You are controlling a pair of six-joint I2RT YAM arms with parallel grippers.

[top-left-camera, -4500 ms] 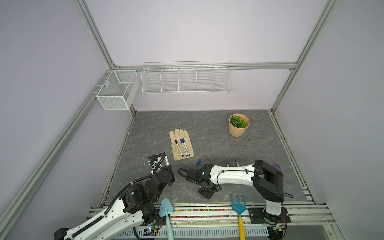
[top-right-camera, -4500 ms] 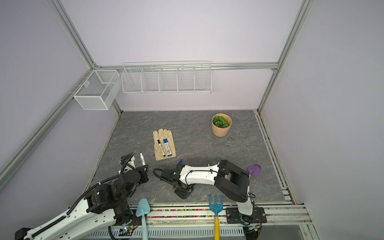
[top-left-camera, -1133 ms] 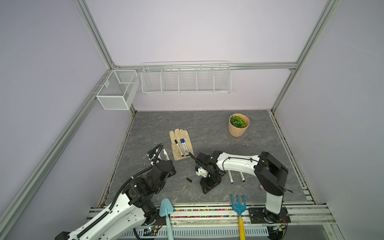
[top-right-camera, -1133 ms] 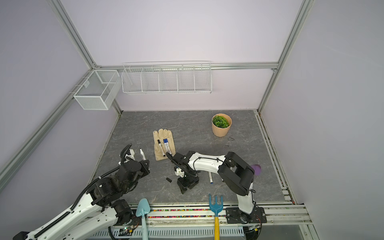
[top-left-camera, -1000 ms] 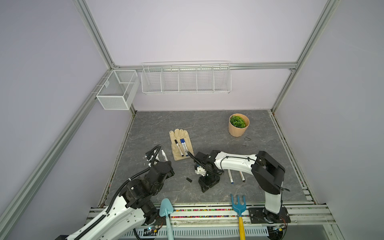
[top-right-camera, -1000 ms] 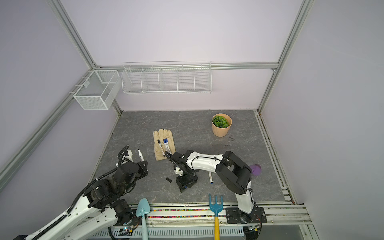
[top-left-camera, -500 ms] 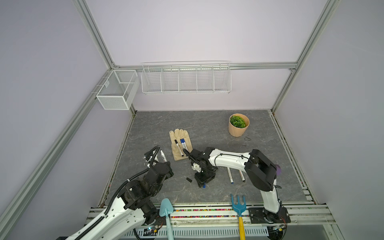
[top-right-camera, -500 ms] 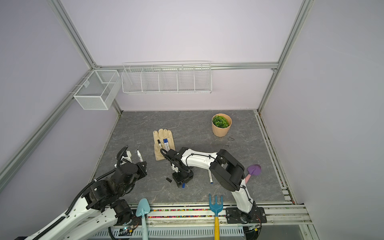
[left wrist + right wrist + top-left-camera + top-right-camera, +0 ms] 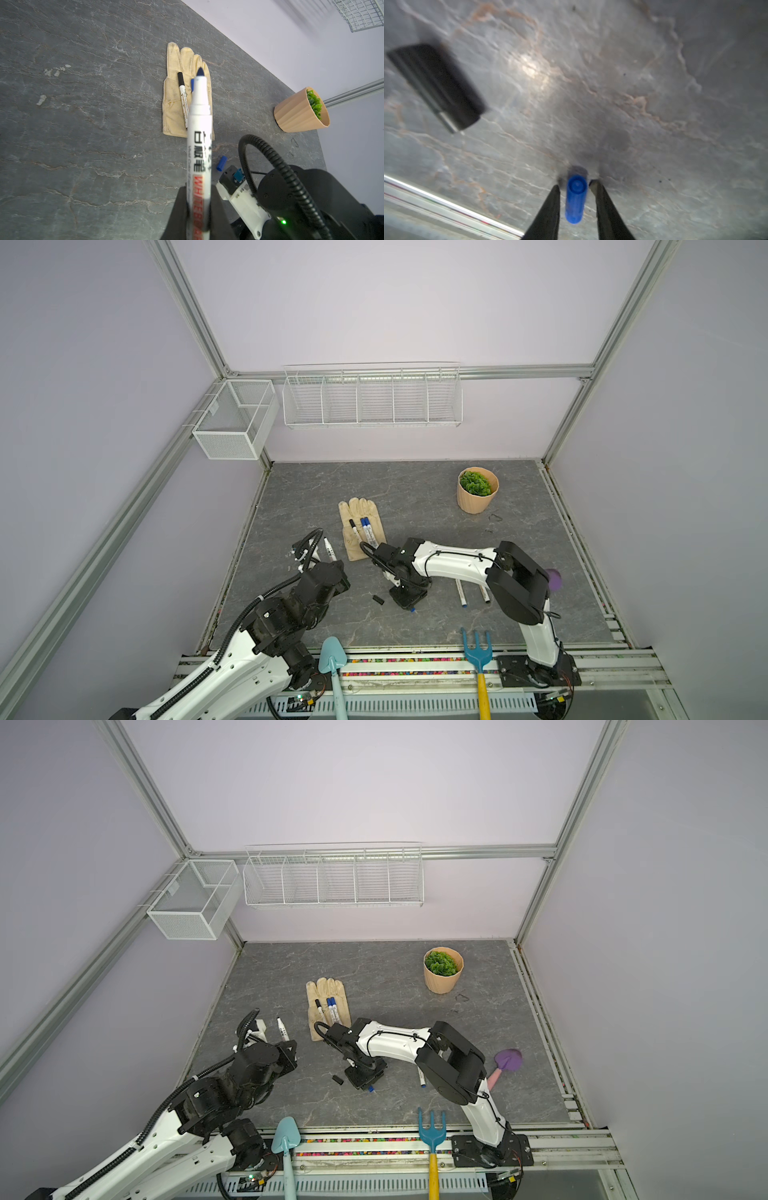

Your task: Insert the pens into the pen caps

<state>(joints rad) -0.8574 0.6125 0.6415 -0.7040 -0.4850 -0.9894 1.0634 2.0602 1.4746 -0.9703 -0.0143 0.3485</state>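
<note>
**Item 1.** Blue cap: a short, smooth plastic cylinder with a closed end. It is laid flat on the grey, stone-veined table, well in front of the glove. It is straddled by the right pincer, whose tapered black jaws are narrowly parted with a slit left on each side. Nothing is gripped yet.

**Item 2.** Black cap: a dark plastic cylinder, set just beside item 1.

**Item 3.** Two white pens: slim and apparently uncapped, laid side by side in front of the glove and to its right.

**Item 4.** White pen: a glossy printed barrel with a bare tapered tip. It is clamped in the closed left pincer, just left of the glove.

**Item 5.** Second blue cap: found loose near the glove's cuff.

**Item 6.** Three capped pens: one black and two blue, rested on the soft cream fabric glove.

**Progress.** About half is judged done, and three pens are left to be capped.
</note>
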